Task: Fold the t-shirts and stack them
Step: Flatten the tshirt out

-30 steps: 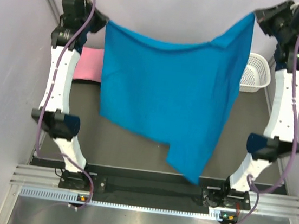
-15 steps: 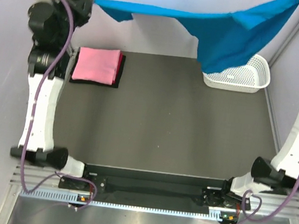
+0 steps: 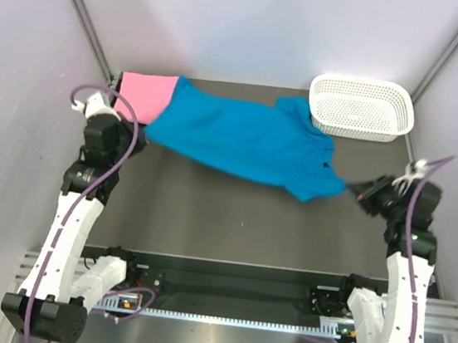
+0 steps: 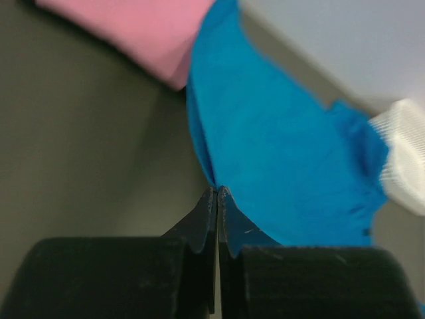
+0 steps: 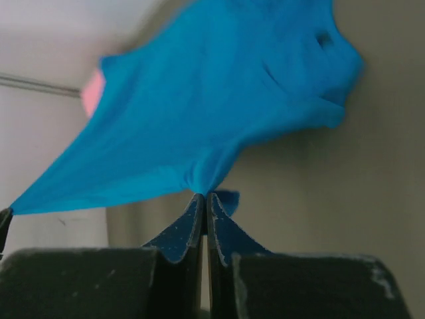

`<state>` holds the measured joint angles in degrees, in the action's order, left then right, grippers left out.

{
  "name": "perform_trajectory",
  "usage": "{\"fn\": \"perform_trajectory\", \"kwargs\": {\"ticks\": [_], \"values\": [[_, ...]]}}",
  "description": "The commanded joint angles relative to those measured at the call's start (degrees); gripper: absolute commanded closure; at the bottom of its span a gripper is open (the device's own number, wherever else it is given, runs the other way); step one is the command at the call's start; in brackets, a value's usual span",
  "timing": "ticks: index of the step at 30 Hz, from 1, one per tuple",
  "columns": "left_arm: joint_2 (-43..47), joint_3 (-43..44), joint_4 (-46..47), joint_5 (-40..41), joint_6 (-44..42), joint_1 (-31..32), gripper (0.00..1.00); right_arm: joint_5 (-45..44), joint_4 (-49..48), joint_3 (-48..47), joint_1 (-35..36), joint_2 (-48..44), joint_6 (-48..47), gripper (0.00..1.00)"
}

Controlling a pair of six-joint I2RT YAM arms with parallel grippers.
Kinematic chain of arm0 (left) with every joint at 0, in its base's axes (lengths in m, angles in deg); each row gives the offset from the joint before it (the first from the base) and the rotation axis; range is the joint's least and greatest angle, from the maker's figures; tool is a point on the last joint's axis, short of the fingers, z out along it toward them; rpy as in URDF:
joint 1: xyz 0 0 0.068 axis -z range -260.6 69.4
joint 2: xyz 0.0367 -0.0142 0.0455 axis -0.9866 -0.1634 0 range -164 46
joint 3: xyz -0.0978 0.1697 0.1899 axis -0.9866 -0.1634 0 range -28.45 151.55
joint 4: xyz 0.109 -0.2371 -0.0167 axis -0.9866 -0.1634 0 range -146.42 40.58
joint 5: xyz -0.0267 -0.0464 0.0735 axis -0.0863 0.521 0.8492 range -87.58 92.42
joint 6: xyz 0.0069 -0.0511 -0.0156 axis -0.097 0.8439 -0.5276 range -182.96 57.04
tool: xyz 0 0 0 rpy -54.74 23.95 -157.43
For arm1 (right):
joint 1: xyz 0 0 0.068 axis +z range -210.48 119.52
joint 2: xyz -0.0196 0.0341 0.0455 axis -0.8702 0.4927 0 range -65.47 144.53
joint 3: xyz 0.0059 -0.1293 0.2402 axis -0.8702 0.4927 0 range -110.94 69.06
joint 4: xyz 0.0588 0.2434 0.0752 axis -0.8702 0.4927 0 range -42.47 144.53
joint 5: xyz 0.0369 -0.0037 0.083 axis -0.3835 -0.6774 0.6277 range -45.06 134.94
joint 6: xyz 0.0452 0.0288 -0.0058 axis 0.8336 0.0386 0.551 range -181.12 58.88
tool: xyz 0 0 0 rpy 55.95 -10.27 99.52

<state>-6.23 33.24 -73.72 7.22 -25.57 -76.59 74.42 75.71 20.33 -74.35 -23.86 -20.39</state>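
T-shirt (image 3: 241, 140) stretched between jaws | left gripper (image 4: 217, 191) pinching its edge | right gripper (image 5: 204, 195) pinching its corner

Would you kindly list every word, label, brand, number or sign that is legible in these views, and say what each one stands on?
No text can be read in any view.
The turquoise t-shirt, the pink t-shirt and the white basket show no print or label.
Any marking on the small boards at the arm bases is too small to read.
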Motion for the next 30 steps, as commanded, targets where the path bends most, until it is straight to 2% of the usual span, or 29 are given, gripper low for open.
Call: {"fn": "perform_trajectory", "kwargs": {"ticks": [1, 2, 7, 12, 16, 18, 23, 30], "values": [[3.80, -6.64, -10.58, 11.18, -1.00, 0.12, 1.00, -0.92, 9.86, 10.39, 0.77, -5.99, -3.11, 1.00], [3.80, -7.54, -12.60, 14.50, 0.57, 0.12, 1.00, -1.17, 11.44, 11.98, 0.86, -7.05, -4.42, 1.00], [3.27, -12.82, -17.52, 18.04, 4.26, 0.12, 1.00, -7.31, 22.78, 14.81, 0.95, -12.50, -8.64, 1.00], [5.03, -13.35, -20.79, 23.23, 9.02, 0.12, 1.00, -8.11, 25.25, 16.21, 3.06, -13.13, -9.09, 1.00], [5.73, -12.21, -23.95, 27.97, 11.39, 0.12, 1.00, -12.67, 27.18, 14.28, 3.23, -13.48, -9.88, 1.00], [6.08, -12.03, -24.83, 28.16, 11.39, 0.03, 1.00, -13.65, 29.03, 12.18, 3.23, -13.65, -10.14, 1.00], [6.35, -13.70, -24.40, 22.82, 12.45, 0.12, 1.00, -14.97, 34.55, 9.45, 4.02, -14.36, -11.37, 1.00], [6.96, -17.83, -26.06, 18.94, 15.17, 0.12, 1.00, -15.23, 42.38, 7.51, 4.38, -20.94, -11.11, 1.00]]}}
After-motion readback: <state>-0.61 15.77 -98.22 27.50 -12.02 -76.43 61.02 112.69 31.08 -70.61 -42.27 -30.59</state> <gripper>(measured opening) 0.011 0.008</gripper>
